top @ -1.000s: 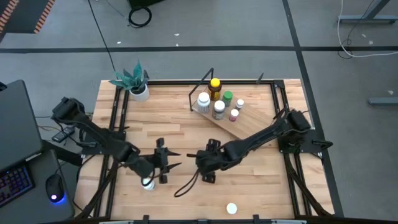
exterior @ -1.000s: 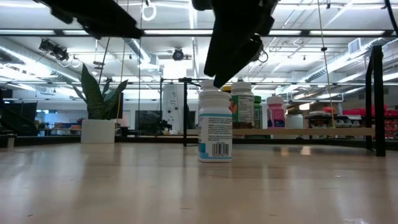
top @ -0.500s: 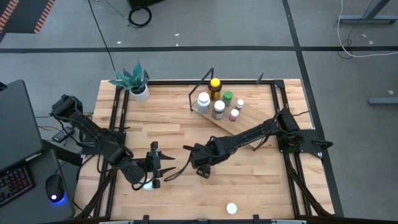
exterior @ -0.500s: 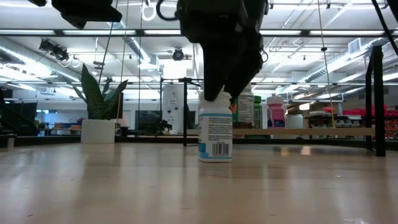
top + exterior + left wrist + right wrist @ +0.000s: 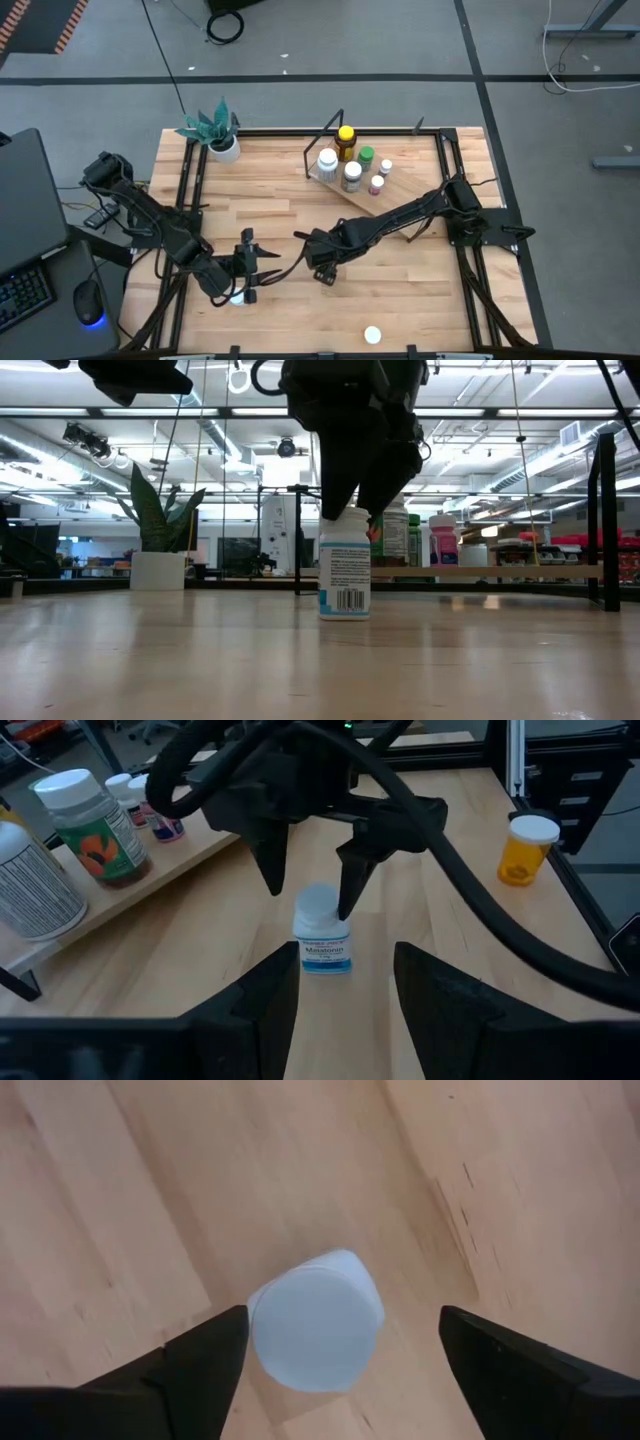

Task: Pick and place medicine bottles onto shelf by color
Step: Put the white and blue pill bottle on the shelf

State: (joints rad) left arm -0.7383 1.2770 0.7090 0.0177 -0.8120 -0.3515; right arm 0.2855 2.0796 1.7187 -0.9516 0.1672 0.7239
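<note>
Wooden plank tabletop (image 5: pixel 400 300) fills centre of high view. Upper centre: tilted light-wood shelf board in black wire frame (image 5: pixel 372 203), carrying several bottles incl. amber bottle w/ yellow cap (image 5: pixel 345 140), green-capped bottle (image 5: pixel 366 158), white-capped ones. Upper left: white pot w/ green plant (image 5: pixel 222 140).

My right gripper (image 5: pixel 318 262), centre of high view, points down over small white-capped bottle w/ blue-and-white label (image 5: pixel 344 575); bottle stands upright on table. My fingers (image 5: pixel 352 870) spread wide, one each side of cap, not pinching; contact can't be told.

My left gripper (image 5: pixel 262 270), left of centre, low, faces that bottle; fingers (image 5: pixel 250 1010) part-spread, holding nothing.

White cap seen from above (image 5: pixel 372 335) at bottom centre of high view. Orange bottle w/ white cap (image 5: pixel 525 848) at upper right of left wrist view.
</note>
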